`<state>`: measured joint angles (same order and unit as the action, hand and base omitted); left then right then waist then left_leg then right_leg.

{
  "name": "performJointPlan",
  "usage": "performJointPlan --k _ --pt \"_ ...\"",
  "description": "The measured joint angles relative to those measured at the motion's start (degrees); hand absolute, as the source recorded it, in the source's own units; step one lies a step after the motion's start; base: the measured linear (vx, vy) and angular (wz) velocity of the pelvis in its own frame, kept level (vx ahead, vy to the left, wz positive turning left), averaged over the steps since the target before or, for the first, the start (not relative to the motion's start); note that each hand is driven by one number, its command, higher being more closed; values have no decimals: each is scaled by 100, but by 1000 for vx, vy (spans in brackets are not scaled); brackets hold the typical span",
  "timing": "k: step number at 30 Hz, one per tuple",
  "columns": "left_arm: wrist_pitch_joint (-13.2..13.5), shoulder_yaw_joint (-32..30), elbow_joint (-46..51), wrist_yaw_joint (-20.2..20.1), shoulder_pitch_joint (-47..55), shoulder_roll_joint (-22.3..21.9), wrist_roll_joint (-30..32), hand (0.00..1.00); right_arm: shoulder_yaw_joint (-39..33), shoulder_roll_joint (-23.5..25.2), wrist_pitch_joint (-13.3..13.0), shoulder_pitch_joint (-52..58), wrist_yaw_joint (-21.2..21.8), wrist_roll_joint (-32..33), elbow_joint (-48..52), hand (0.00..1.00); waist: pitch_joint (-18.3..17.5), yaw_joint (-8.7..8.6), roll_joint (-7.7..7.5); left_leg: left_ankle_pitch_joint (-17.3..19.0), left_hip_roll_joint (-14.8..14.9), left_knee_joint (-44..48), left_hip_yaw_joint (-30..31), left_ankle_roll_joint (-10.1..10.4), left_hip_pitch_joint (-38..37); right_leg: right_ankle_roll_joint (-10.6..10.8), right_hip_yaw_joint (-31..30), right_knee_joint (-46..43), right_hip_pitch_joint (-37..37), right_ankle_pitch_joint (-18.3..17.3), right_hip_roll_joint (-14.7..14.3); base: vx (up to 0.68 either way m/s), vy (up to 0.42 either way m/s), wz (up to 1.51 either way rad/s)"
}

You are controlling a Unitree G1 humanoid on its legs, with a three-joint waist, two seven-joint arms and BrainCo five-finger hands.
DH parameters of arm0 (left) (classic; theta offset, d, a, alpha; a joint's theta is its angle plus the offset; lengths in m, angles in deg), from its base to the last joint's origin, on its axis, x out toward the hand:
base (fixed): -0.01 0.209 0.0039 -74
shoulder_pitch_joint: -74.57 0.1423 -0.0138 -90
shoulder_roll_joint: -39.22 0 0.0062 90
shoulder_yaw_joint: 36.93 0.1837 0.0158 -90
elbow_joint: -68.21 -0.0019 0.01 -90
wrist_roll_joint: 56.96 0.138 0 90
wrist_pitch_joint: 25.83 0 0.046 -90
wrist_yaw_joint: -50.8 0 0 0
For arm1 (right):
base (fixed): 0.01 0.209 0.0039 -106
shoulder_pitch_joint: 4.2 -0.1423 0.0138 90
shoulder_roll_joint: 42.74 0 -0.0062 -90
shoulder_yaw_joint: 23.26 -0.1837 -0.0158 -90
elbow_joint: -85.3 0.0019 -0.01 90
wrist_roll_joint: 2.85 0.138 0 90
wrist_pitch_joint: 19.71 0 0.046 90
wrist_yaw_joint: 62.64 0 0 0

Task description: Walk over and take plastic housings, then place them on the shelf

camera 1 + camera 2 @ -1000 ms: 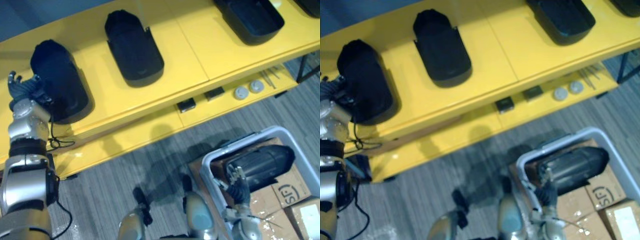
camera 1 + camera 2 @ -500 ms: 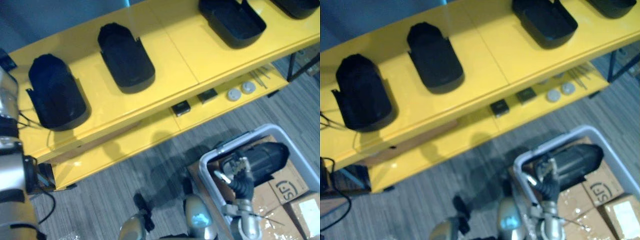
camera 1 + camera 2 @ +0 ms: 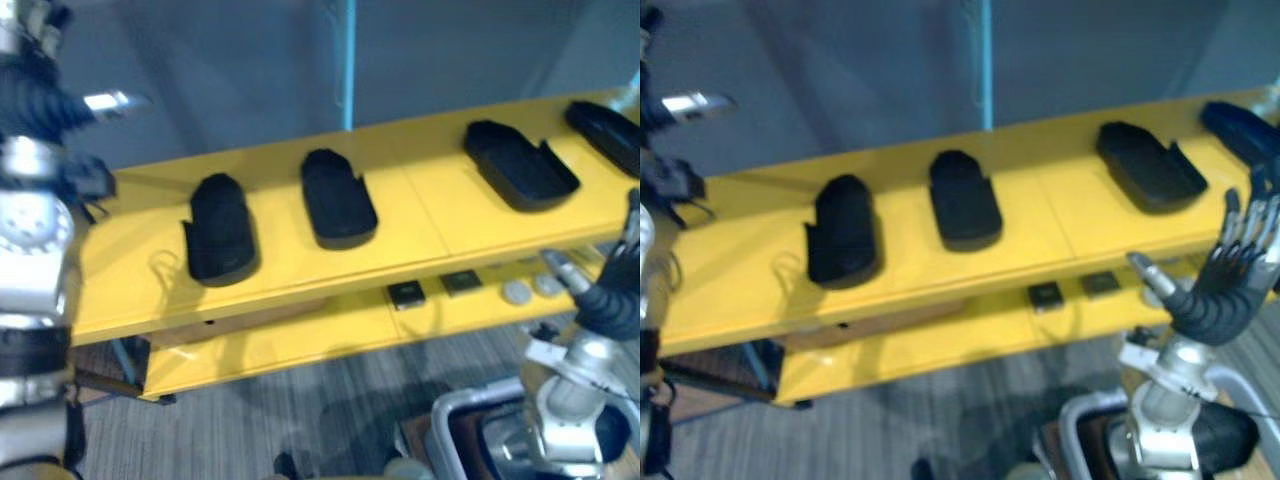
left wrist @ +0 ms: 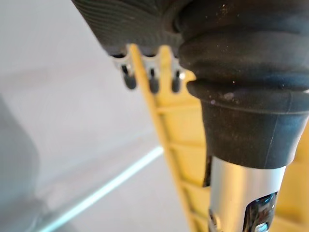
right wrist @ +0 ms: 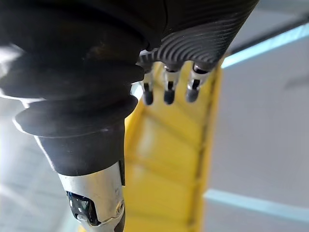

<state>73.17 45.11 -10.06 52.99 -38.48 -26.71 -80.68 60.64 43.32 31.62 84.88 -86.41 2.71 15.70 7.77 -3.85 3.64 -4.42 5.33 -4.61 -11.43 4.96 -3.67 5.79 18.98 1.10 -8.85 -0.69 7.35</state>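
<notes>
Several black plastic housings lie in a row on the yellow shelf [image 3: 420, 225]: one at the left [image 3: 220, 230], one beside it [image 3: 338, 198], one further right [image 3: 520, 165] and one at the far right edge [image 3: 1240, 125]. Another black housing [image 3: 1225, 440] lies low in the grey bin [image 3: 1080, 420]. My right hand [image 3: 1225, 290] is raised in front of the shelf's right end, open, fingers straight, holding nothing. My left hand [image 3: 35, 95] is up at the far left above the shelf's end, open and holding nothing; its fingers [image 4: 130, 79] show straight in the left wrist view.
The lower shelf board carries two small black boxes [image 3: 1045, 293], [image 3: 1100, 283] and grey discs [image 3: 515, 292]. A grey wall with a light blue strip [image 3: 345, 60] stands behind the shelf. Grey carpet floor [image 3: 250, 430] lies between me and the shelf.
The whole picture has shifted as the camera tipped up towards the wall. My left hand has left the leftmost housing and risen. My right hand has lifted out of the bin, holding nothing.
</notes>
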Motion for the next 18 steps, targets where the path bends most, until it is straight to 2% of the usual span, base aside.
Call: performJointPlan --k 2,3,4,6,8,9,11,13,17,18 --pt "-87 -3 113 -181 272 -272 -4 0 281 -23 246 -197 461 357 -4 0 -106 109 44 -39 -62 -34 183 0 108 23 199 78 -51 6 33 -140 22 53" --pt "-157 -16 147 -302 475 -376 -5 0 465 -27 476 -239 876 526 -53 0 -215 175 75 -63 -99 -41 293 -32 193 30 350 91 -35 1 58 -100 24 43" --pt "-167 -36 166 -318 537 -394 -5 0 514 -29 524 -259 962 559 -78 0 -225 194 78 -64 -103 -42 304 -34 196 28 376 94 -44 -8 63 -107 43 32" --pt "-179 -180 317 -355 924 -596 -9 0 738 -57 823 -285 1520 776 -191 0 -303 314 70 -87 -119 -44 343 -55 196 24 440 128 -92 -11 80 -45 29 17" --pt "-153 -515 469 -375 1600 -992 -49 0 976 -81 1204 -287 2251 1006 -474 0 -486 366 -16 -162 -178 -46 544 -31 306 28 638 151 -109 -8 92 -8 5 39" --pt "-152 -564 465 -369 1744 -1083 -63 0 998 -89 1282 -289 2412 1064 -570 0 -505 406 -48 -178 -184 -47 585 -37 329 29 682 150 -112 -8 92 -3 -6 43" --pt "-146 -780 399 -344 2367 -1516 -123 0 1165 -125 1515 -364 2842 1110 -1037 0 -560 616 -182 -220 -199 -48 678 -44 410 71 777 146 -95 19 92 -6 -4 22" --pt "-147 -885 91 -286 2798 -1897 -163 0 1339 -125 1647 -458 3039 1032 -1320 0 -610 767 -258 -252 -235 -48 789 -67 476 80 876 133 -98 27 106 2 -2 28" --pt "-190 -929 -536 -189 3862 -2834 -102 0 1620 -128 1656 -726 3430 831 -1701 0 -607 992 -374 -301 -305 -50 982 -109 575 73 1082 69 -101 20 170 -6 7 28" --pt "-230 -917 -614 -189 4004 -2955 -102 0 1645 -127 1657 -783 3517 836 -1769 0 -600 1031 -384 -302 -314 -50 991 -111 575 70 1086 56 -101 19 178 -26 28 13"
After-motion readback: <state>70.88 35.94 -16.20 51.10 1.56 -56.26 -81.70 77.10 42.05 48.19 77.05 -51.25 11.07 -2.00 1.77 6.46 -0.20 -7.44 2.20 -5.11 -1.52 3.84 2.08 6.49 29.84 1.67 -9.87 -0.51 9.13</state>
